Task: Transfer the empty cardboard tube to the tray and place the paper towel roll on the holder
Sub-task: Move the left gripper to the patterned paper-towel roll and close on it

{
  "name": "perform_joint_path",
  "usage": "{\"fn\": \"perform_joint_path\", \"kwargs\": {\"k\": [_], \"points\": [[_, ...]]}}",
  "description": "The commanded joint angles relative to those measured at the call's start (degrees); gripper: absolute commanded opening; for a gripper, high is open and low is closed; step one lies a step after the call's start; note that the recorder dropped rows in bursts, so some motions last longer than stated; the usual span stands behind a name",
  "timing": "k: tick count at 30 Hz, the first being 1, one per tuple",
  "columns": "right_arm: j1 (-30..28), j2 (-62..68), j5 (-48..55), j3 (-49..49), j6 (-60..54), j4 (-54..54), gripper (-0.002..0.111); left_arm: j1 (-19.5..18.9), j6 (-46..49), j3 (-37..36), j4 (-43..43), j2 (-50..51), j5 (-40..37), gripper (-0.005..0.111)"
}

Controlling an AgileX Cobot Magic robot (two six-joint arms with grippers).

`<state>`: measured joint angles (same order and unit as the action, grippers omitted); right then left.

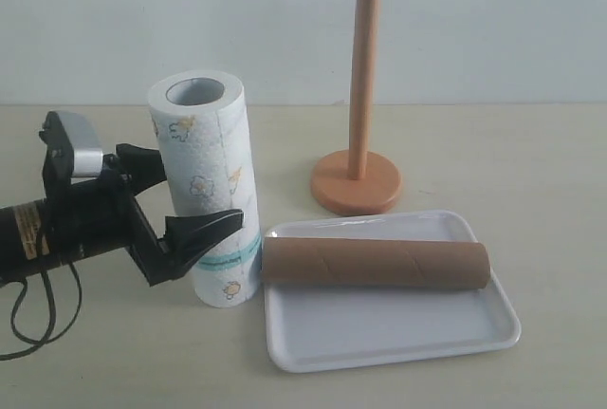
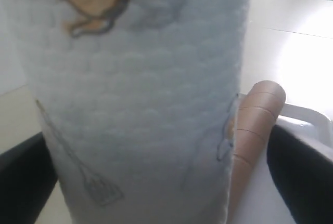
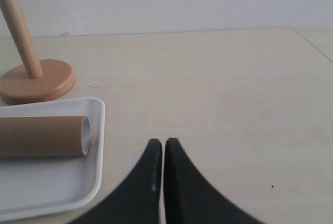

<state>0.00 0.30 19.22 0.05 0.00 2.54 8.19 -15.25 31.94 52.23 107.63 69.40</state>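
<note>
The left gripper reaches in from the side with its jaws spread wide, one on either side of the paper towel roll, which stands upright on the table. In the left wrist view a gap shows between the roll and one finger. Whether the other finger touches the roll cannot be told, as the roll fills that view and is blurred. Just beside the roll, the cardboard tube lies on its side across the tray. Behind the tray stands the holder, its pole bare and cut off at the top. The right gripper shows only in its own wrist view, with its jaws pressed together on nothing, over the table near the tray's end.
</note>
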Motion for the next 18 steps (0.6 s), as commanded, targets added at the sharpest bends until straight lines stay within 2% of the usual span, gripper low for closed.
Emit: {"fn": "perform_joint_path", "kwargs": {"k": [1, 11, 18], "points": [[-0.11, -0.30, -0.54, -0.05, 0.00, 0.09, 0.001, 1.68, -0.50, 2.14, -0.59, 1.86, 0.57, 0.108], [-0.11, -0.30, -0.54, -0.05, 0.00, 0.09, 0.001, 3.06, -0.63, 4.74, -5.03, 3.60, 0.57, 0.108], [-0.11, -0.30, -0.54, -0.05, 0.00, 0.09, 0.001, 3.06, -7.22, 6.80, -6.19, 3.78, 0.57, 0.108]]}}
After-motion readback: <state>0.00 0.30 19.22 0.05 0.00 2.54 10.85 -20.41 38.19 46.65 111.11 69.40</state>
